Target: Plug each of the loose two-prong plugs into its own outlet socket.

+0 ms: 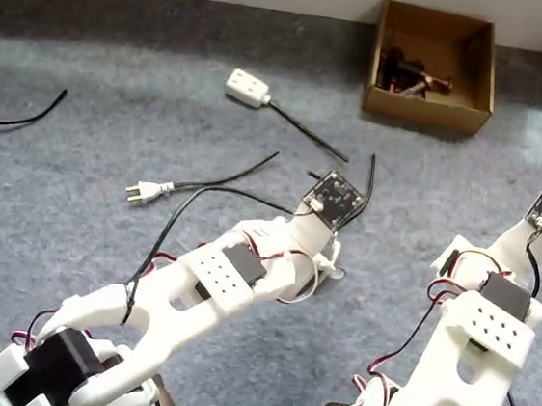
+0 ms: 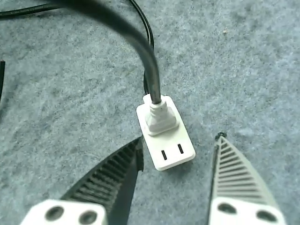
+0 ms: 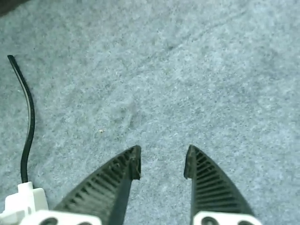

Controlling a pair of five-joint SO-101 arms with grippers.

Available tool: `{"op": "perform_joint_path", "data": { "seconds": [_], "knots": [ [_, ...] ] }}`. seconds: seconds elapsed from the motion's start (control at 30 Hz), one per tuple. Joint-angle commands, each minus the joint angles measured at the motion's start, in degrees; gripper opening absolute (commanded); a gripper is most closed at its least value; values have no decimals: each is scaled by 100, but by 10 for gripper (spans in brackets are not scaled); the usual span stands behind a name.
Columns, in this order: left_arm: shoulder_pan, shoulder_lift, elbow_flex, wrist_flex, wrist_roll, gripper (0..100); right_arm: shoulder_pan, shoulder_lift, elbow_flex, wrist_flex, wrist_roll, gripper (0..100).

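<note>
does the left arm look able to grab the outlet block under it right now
Probably yes: the left gripper is open, and the outlet block lies between its fingertips with both sides clear.

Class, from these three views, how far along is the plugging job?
Done: one plug sits in the outlet block. In hand: nothing; left gripper and right gripper are open. Left: the loose plug lies on the carpet, apart from the far socket.
</note>
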Motion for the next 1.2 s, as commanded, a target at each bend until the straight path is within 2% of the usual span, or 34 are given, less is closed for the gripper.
{"op": "perform_joint_path", "data": {
  "seconds": [0.0, 0.27, 0.33, 0.4, 0.73, 1.0, 1.17],
  "knots": [
    [101, -4, -48, -176, 35, 232, 66, -154, -40, -154, 70, 153],
    [198, 1033, -673, -237, 70, 229, 66, -145, -31, -145, 246, 153],
    [180, 1209, -822, -237, 316, 228, 66, -154, -31, -145, 246, 153],
    [154, 1323, -971, -229, 598, 232, 66, -145, -31, -145, 246, 153],
    [154, 1727, -1112, -378, 879, 228, 66, -127, -31, -145, 255, 153],
    [154, 2088, -1393, -369, 879, 227, 66, -127, -31, -145, 264, 153],
    [145, 2105, -1411, -369, 853, 191, 66, -127, -31, -145, 264, 153]
  ]
}}
